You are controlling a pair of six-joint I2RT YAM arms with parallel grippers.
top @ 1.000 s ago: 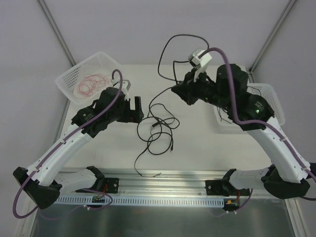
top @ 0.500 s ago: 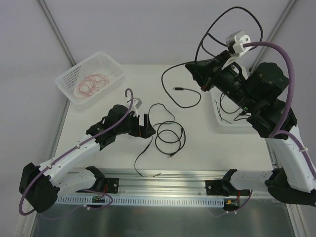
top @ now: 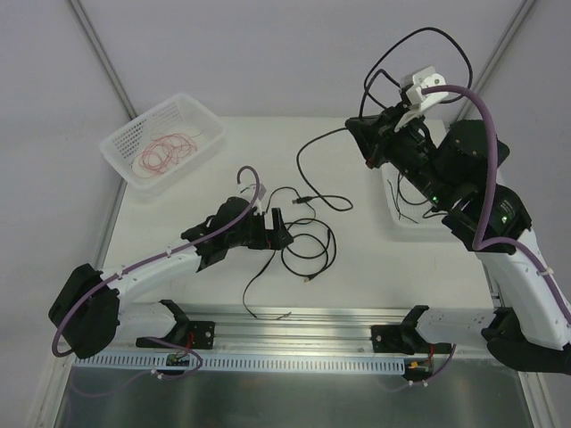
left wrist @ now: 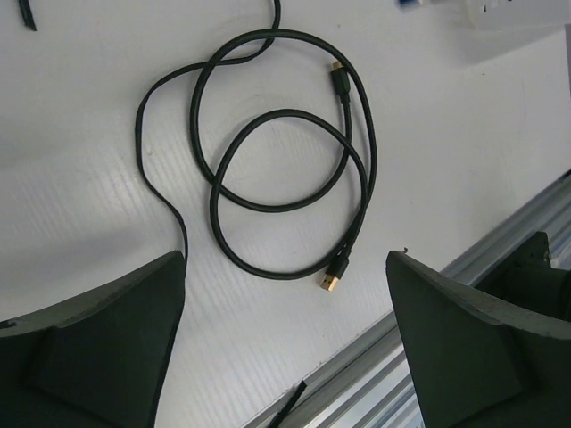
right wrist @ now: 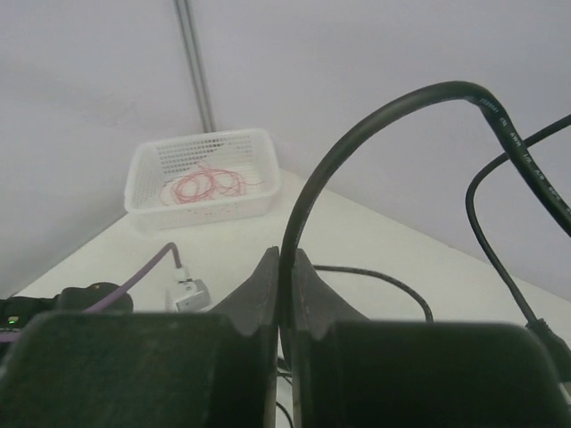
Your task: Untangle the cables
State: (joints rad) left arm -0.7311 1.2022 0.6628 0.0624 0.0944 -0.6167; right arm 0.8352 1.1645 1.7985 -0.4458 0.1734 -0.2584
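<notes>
At far left, the basket (top: 134, 134) holds the red wires (top: 165, 147). Your left gripper (left wrist: 285, 259) hovers spread wide over a black coil (left wrist: 284, 209) lying on the table (top: 357, 267), touching nothing. Further right, your right gripper (right wrist: 284, 260) pinches another cable (top: 303, 153), lifted high with its tail draped down near the coil. You seem mid-separation. Next, probably pin the coil while the right draws clear.

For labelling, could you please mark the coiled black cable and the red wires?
coiled black cable (left wrist: 336, 270), left wrist view, on its lower plug.
red wires (top: 165, 150), top view, middle of the bundle.
</notes>
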